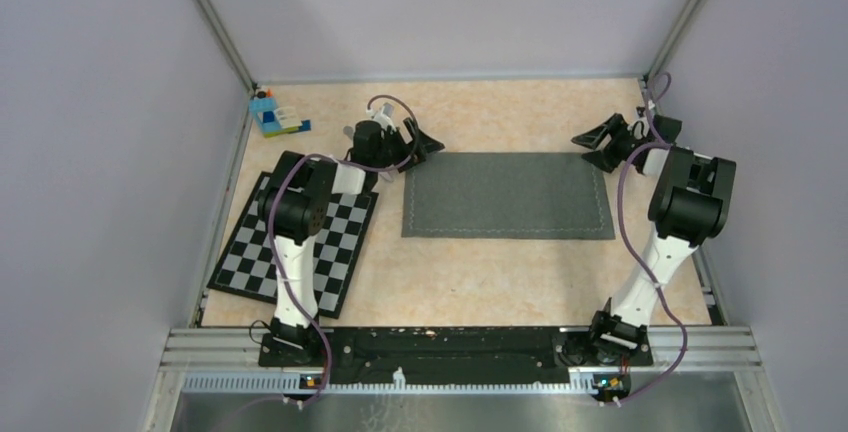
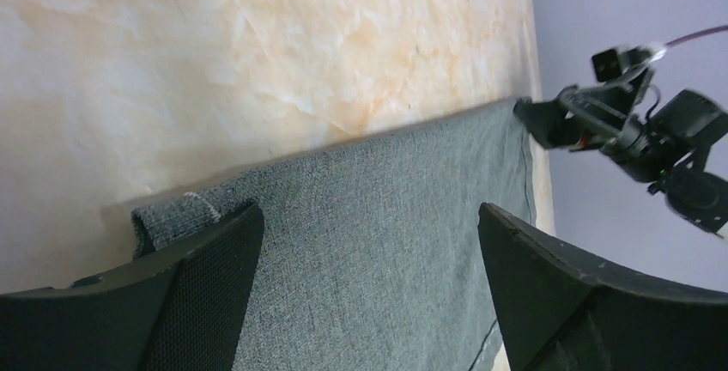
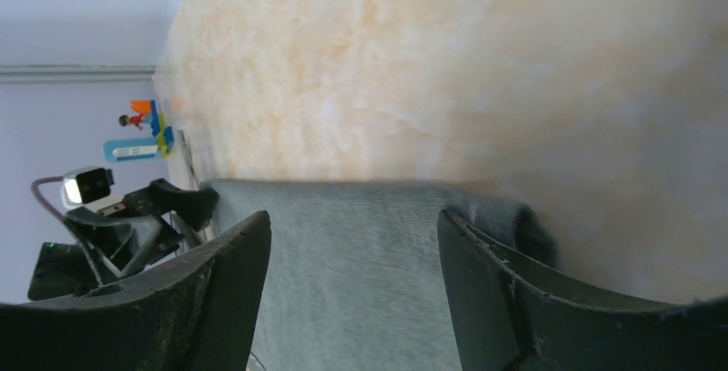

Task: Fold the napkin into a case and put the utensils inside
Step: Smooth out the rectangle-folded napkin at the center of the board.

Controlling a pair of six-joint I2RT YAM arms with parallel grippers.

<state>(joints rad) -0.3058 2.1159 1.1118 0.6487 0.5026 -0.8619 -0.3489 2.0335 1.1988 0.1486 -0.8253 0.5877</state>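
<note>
looks like a robotics lab test cell tbh: plain lilac wall panels (image 1: 450, 12) on aluminium posts (image 1: 213, 22) box in a marble-look tabletop (image 1: 480, 282). cabled left arm (image 1: 295, 202) and right arm (image 1: 690, 197) are bolted to a metal rail (image 1: 210, 347) along its near edge, with a checkerboard mat (image 1: 350, 242) by the left edge.

soft, even overhead light; faint shadows; slight close-range blur in both wrist views

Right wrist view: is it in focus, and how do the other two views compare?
Right wrist view: soft all over, the napkin weave smeared, table washed out. Left wrist view: sharp, weave clear, pale glare on the table at upper left. Top view: sharp, evenly lit.
</note>
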